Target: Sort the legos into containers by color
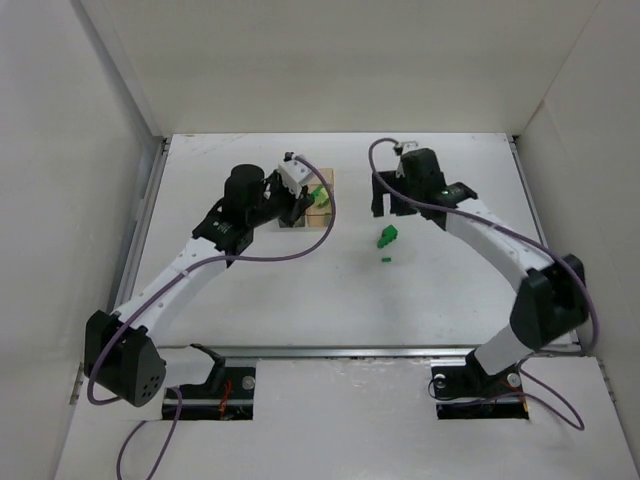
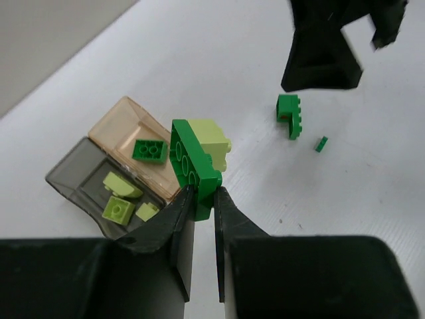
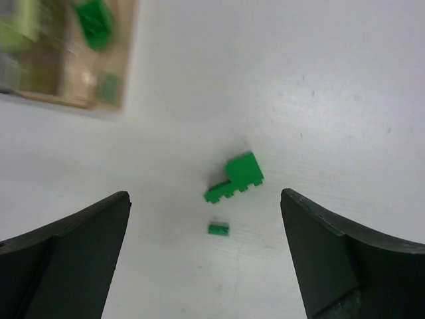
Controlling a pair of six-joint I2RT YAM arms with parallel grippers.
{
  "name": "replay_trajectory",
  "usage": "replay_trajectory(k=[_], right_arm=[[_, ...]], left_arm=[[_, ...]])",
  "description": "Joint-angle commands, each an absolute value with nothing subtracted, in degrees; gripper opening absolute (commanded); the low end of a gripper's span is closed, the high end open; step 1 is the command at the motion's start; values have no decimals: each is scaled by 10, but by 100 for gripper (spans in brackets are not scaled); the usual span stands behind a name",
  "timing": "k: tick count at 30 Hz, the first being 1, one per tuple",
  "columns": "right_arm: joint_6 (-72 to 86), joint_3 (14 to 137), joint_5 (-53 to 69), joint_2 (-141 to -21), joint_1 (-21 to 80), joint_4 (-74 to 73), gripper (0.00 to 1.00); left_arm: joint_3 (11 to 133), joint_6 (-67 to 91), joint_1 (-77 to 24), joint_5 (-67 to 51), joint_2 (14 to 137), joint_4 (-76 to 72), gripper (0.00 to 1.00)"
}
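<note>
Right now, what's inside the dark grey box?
Three pale yellow-green bricks lie in the dark grey box; its near edge is partly covered by the left end effector holding a green brick.

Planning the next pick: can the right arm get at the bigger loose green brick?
Probably yes: the right claw hangs open over the brick, with only bare table and a tiny green piece nearby.

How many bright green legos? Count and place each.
4: a brick in the amber container, a plate clamped in the left pincer, a larger piece and a tiny piece loose on the table. Others possibly hidden.
</note>
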State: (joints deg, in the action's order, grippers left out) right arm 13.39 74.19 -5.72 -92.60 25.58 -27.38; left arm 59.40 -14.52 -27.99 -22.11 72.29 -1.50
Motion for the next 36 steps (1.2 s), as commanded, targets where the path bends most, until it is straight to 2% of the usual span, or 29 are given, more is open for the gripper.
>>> replay_trajectory(k=[1,4,5,7,9,14,21,24,27,32,33,36], right_arm=[[152,750,17,-818,260,-176,100],[211,701,117,-771,255,-43,100],[211,696,198,-771,255,10,100],[179,703,241,-776,265,24,100],[111,717,199,-781,307,24,100],[61,740,216,-794,323,24,85],[49,752,215,-795,334,24,84],[49,764,201,-805,334,24,76],[49,776,201,-811,334,24,75],[61,787,194,-830,339,24,60],[61,787,194,-830,339,24,48],[66,787,200,-835,339,24,22]], left_arm=[[585,-176,-278,-259,672,-92,0],[563,-186,-278,-259,656,-193,0],[563,-186,-278,-254,656,-227,0],[593,-174,-278,-262,673,-228,0],[631,-142,-278,-284,686,-197,0],[649,-73,-278,-335,681,-159,0],[658,-52,-278,-347,675,-132,0],[658,-52,-278,-353,675,-112,0],[658,-52,-278,-353,675,-106,0],[658,-52,-283,-353,670,-106,0],[653,-52,-283,-353,670,-106,0],[653,-52,-283,-353,670,-106,0]])
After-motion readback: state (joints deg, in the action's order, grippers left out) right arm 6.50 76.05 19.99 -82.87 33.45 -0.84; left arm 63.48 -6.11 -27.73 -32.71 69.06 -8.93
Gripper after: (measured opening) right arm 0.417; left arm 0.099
